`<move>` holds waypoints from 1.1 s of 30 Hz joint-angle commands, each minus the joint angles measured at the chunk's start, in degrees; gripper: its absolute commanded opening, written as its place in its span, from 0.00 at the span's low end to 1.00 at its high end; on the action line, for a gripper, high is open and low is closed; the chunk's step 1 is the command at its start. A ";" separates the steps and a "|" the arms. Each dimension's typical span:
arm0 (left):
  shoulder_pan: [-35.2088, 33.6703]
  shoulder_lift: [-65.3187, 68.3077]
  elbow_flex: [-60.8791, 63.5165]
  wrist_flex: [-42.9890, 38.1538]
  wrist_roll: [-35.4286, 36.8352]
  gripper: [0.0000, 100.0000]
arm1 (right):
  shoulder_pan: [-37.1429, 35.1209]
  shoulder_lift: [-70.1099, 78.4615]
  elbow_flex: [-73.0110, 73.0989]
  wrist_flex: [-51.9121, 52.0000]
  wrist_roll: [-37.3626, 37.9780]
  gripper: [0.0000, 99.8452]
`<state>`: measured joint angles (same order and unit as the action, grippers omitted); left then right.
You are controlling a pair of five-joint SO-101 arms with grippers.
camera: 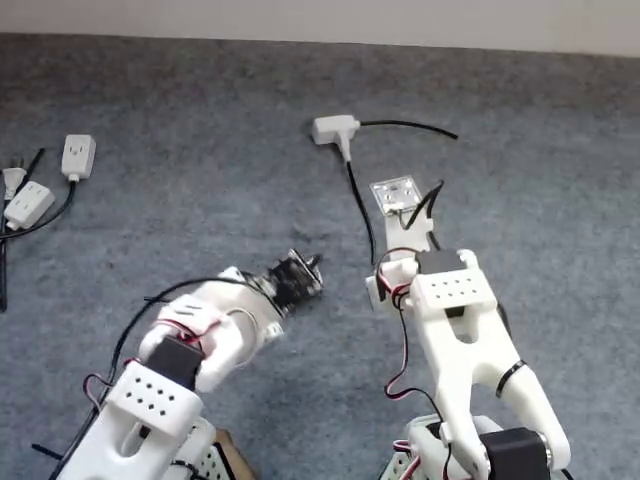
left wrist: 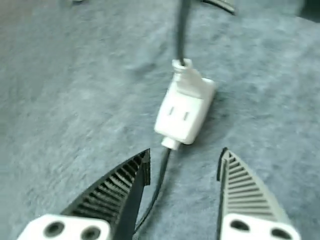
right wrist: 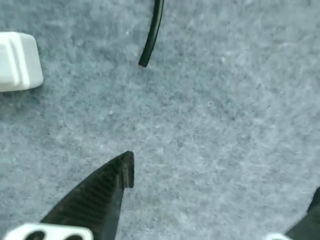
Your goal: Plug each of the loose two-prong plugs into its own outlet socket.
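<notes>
Socket block: white two-slot socket block lies on the grey carpet, upper centre of the high view. Slot face is turned to the left wrist camera, and black cords leave both ends.
Left gripper: left gripper has its jaws part open with nothing in them. The block sits dead ahead, centred on the gap, beyond the fingertips.
Long axis: in the left wrist view the block runs roughly along the line of approach, leaning slightly toward the upper right of the frame. The jaws would close across its narrow width.
Near cord: black cord from the block's near end trails back between the left jaws. A straight push in risks pinching it.
Right gripper: right gripper is wide open and empty over bare carpet. The block is at the left edge of its frame, well off to the side of the jaws, with a free cord end near it.
Nearer arm: the right looks closer in the high view, but the left is the one lined up, so I'd call it the left arm's grab.
Loose pieces: white plug/socket pieces with cords sit at the left edge of the high view, well apart from both arms. They are too small to say which are plugs.
Progress: neither arm holds a plug yet.
</notes>
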<state>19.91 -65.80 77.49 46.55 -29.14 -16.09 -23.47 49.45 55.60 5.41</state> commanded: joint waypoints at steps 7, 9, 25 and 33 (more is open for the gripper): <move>1.19 -0.92 0.22 -10.46 -0.97 0.26 | -1.36 1.89 -0.13 -1.80 0.35 0.49; -0.22 -0.84 0.48 -12.92 -0.88 0.26 | -1.45 2.24 -0.04 -1.80 0.44 0.49; -2.07 38.29 -8.66 -40.97 0.00 0.26 | -1.45 4.97 -0.40 -3.12 0.26 0.49; -1.80 52.88 -20.18 -40.79 -1.58 0.23 | -1.45 7.25 -0.57 -3.12 0.44 0.49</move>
<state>18.51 -15.25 61.14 6.73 -29.32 -16.97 -15.82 49.54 53.32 5.41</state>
